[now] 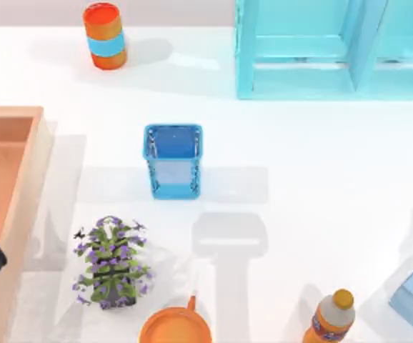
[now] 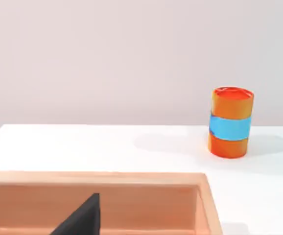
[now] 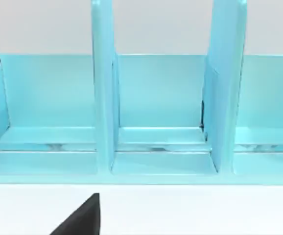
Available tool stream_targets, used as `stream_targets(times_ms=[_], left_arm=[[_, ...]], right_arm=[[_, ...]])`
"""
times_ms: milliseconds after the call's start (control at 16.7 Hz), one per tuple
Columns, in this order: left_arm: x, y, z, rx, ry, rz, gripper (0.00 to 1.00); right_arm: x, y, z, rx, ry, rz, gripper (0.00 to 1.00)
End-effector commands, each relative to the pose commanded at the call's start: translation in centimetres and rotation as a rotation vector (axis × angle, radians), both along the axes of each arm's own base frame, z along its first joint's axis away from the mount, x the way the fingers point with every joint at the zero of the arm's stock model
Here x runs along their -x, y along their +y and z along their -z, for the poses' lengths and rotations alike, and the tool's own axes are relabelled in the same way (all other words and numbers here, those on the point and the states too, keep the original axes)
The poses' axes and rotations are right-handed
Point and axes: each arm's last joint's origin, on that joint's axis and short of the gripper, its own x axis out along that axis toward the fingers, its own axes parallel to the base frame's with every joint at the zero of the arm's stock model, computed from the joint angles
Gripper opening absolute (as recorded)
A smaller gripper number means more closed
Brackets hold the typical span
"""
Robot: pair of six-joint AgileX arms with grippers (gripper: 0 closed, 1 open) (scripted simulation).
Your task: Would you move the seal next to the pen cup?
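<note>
Writing: the bottle (image 1: 330, 318) carried a purple-and-white label, too small to read; no other lettering could be made out.
Pen cup (image 1: 173, 161): stood upright on the white surface (image 1: 314, 179) with its long axis vertical and its mouth facing up, well to the right of the left arm.
Left tool (image 2: 82, 220): a dark wedge over the wooden tray (image 2: 107, 177); its grip could not be told.
Ahead of the left tool: an orange can (image 2: 231, 122) with a blue band, upright beyond the tray's far wall.
Right tool (image 3: 82, 218): a dark wedge above the surface; grip could not be told.
Ahead of the right tool: a light-blue shelf (image 3: 156, 147) with upright dividers.
Top view: added the flowering plant (image 1: 111, 263), an orange bowl (image 1: 176, 327) and the bottle.
</note>
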Motion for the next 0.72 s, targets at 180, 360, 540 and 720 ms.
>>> stream_targets(times_ms=[180,360,540,720], left_arm=[[0.0,0.0,0.0,0.0,0.0,0.0,1.0],[0.0,0.0,0.0,0.0,0.0,0.0,1.0],[0.0,0.0,0.0,0.0,0.0,0.0,1.0],[0.0,0.0,0.0,0.0,0.0,0.0,1.0]], right_arm=[[0.0,0.0,-0.2,0.002,0.009,0.003,1.0],[-0.1,-0.2,-1.9,0.017,0.089,0.024,1.0],[-0.9,-0.6,-5.0,0.041,0.241,0.049,1.0],[-3.3,-1.2,-8.3,0.062,0.465,0.071,1.0]])
